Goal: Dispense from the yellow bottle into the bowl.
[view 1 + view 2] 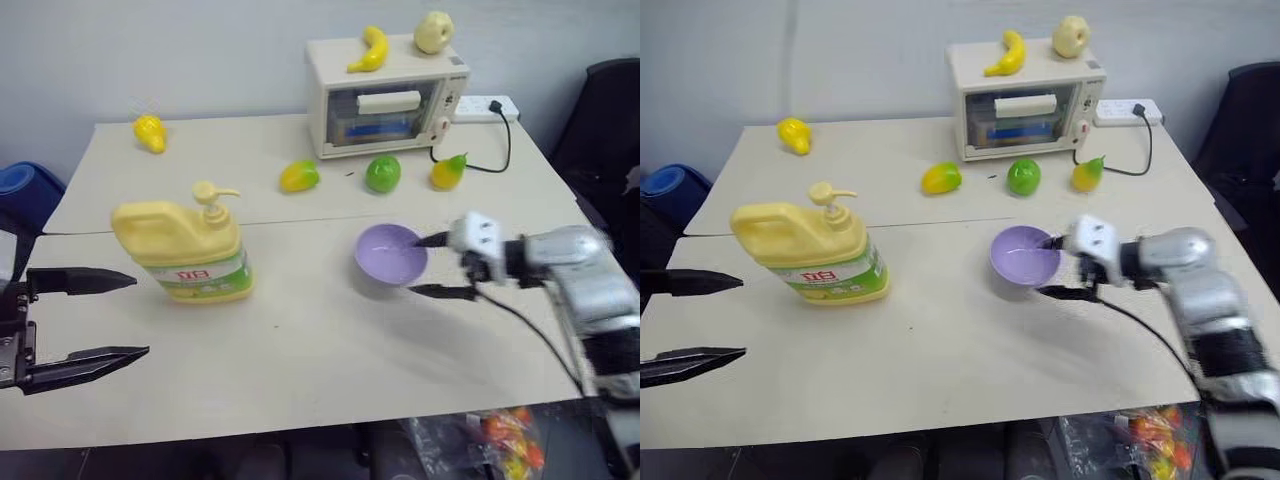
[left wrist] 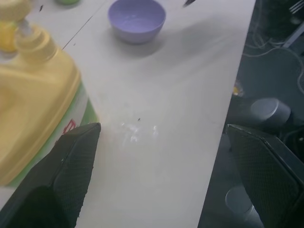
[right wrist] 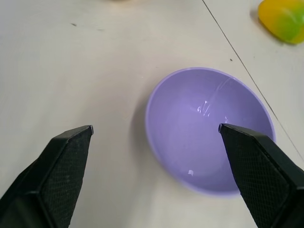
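Left gripper: black fingers spread wide, nothing between them, hovering over the near left part of the table, pointed toward the yellow bottle but apart from it. In the left wrist view, one finger just beside the bottle's lower label edge; contact cannot be told.

Right gripper: fingers parted, released, empty, held level just to the right of the bowl. Upper fingertip close to the bowl's rim, lower fingertip beside its base; touching or not cannot be told. In the right wrist view, left finger standing beside the lavender bowl, with an open gap to its wall, right finger reaching over its rim.

Yellow bottle: upright on the left half of the table, pump nozzle pointing right, green-and-white label with red lettering facing the camera. Bowl: upright near the table's middle, well apart from the bottle, interior glossy, contents not clear.

Behind: cream toaster oven at the far edge, banana and pale apple on top. In front of it, a yellow-green mango, green apple and pear in a row. Yellow lemon at the far left corner. White power strip right of the oven.
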Robot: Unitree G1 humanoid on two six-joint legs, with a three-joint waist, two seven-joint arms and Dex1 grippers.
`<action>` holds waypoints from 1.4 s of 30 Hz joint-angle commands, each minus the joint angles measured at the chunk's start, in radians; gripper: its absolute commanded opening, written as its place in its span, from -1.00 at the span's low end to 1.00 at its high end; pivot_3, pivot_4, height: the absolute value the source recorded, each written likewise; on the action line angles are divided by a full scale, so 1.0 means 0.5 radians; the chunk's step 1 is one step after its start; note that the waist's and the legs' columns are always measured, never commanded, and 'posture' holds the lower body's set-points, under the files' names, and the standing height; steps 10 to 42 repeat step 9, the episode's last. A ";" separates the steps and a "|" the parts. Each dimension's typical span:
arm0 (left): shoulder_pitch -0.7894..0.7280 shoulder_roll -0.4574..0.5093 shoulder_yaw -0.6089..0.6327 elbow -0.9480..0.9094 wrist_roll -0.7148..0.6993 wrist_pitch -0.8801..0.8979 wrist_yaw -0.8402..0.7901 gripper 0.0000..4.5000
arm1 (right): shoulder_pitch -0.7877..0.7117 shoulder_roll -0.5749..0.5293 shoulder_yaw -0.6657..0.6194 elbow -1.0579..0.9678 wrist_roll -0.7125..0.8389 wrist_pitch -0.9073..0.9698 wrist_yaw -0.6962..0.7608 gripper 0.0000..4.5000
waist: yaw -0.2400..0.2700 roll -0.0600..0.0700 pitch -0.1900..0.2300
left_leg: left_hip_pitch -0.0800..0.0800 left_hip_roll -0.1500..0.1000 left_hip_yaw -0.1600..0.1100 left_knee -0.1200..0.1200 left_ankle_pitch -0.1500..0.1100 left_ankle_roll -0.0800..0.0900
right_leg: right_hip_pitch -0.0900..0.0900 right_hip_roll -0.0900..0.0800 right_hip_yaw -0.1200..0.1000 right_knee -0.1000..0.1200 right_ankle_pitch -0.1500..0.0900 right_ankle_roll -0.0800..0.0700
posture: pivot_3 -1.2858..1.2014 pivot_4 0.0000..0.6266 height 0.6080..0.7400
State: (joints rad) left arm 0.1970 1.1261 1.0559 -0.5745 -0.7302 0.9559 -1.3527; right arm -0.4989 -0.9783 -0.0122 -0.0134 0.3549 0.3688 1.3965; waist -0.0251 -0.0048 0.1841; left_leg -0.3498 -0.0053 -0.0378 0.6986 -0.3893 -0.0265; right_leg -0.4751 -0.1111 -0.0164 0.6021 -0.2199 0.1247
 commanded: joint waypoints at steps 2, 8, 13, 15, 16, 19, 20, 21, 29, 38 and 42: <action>0.049 -0.019 0.062 0.094 0.063 -0.123 -0.012 1.00 | 0.201 -0.320 -0.388 -0.014 0.272 0.294 0.214 0.99 | 0.002 0.001 0.002 | 0.010 0.001 -0.001 0.000 -0.003 0.005 | 0.015 0.001 -0.002 -0.010 0.000 0.000 | 0.03 -0.52 1.00; 0.101 -0.005 0.110 0.236 0.075 -0.175 -0.036 1.00 | 0.348 -0.485 -0.678 0.173 0.343 0.365 0.224 0.99 | -0.014 0.002 0.004 | 0.056 0.003 0.017 -0.004 -0.014 0.018 | 0.064 0.001 0.004 -0.029 -0.005 -0.008 | 0.03 -0.52 1.00; 0.098 -0.002 0.106 0.249 0.068 -0.172 -0.031 1.00 | 0.353 -0.480 -0.686 0.182 0.339 0.355 0.204 0.99 | -0.014 0.002 0.004 | 0.060 0.003 0.018 -0.004 -0.014 0.018 | 0.064 0.002 0.005 -0.029 -0.004 -0.007 | 0.03 -0.52 1.00; 0.098 -0.002 0.106 0.249 0.068 -0.172 -0.031 1.00 | 0.353 -0.480 -0.686 0.182 0.339 0.355 0.204 0.99 | -0.014 0.002 0.004 | 0.060 0.003 0.018 -0.004 -0.014 0.018 | 0.064 0.002 0.005 -0.029 -0.004 -0.007 | 0.03 -0.52 1.00; 0.098 -0.002 0.106 0.249 0.068 -0.172 -0.031 1.00 | 0.353 -0.480 -0.686 0.182 0.339 0.355 0.204 0.99 | -0.014 0.002 0.004 | 0.060 0.003 0.018 -0.004 -0.014 0.018 | 0.064 0.002 0.005 -0.029 -0.004 -0.007 | 0.03 -0.52 1.00; 0.098 -0.002 0.106 0.249 0.068 -0.172 -0.031 1.00 | 0.353 -0.480 -0.686 0.182 0.339 0.355 0.204 0.99 | -0.014 0.002 0.004 | 0.060 0.003 0.018 -0.004 -0.014 0.018 | 0.064 0.002 0.005 -0.029 -0.004 -0.007 | 0.03 -0.52 1.00; 0.098 -0.002 0.106 0.249 0.068 -0.172 -0.031 1.00 | 0.353 -0.480 -0.686 0.182 0.339 0.355 0.204 0.99 | -0.014 0.002 0.004 | 0.060 0.003 0.018 -0.004 -0.014 0.018 | 0.064 0.002 0.005 -0.029 -0.004 -0.007 | 0.03 -0.52 1.00; 0.098 -0.002 0.106 0.249 0.068 -0.172 -0.031 1.00 | 0.353 -0.480 -0.686 0.182 0.339 0.355 0.204 0.99 | -0.014 0.002 0.004 | 0.060 0.003 0.018 -0.004 -0.014 0.018 | 0.064 0.002 0.005 -0.029 -0.004 -0.007 | 0.03 -0.52 1.00; 0.098 -0.002 0.106 0.249 0.068 -0.172 -0.031 1.00 | 0.353 -0.480 -0.686 0.182 0.339 0.355 0.204 0.99 | -0.014 0.002 0.004 | 0.060 0.003 0.018 -0.004 -0.014 0.018 | 0.064 0.002 0.005 -0.029 -0.004 -0.007 | 0.03 -0.52 1.00; 0.098 -0.002 0.106 0.249 0.068 -0.172 -0.031 1.00 | 0.353 -0.480 -0.686 0.182 0.339 0.355 0.204 0.99 | -0.014 0.002 0.004 | 0.060 0.003 0.018 -0.004 -0.014 0.018 | 0.064 0.002 0.005 -0.029 -0.004 -0.007 | 0.03 -0.52 1.00; 0.098 -0.002 0.106 0.249 0.068 -0.172 -0.031 1.00 | 0.353 -0.480 -0.686 0.182 0.339 0.355 0.204 0.99 | -0.014 0.002 0.004 | 0.060 0.003 0.018 -0.004 -0.014 0.018 | 0.064 0.002 0.005 -0.029 -0.004 -0.007 | 0.03 -0.52 1.00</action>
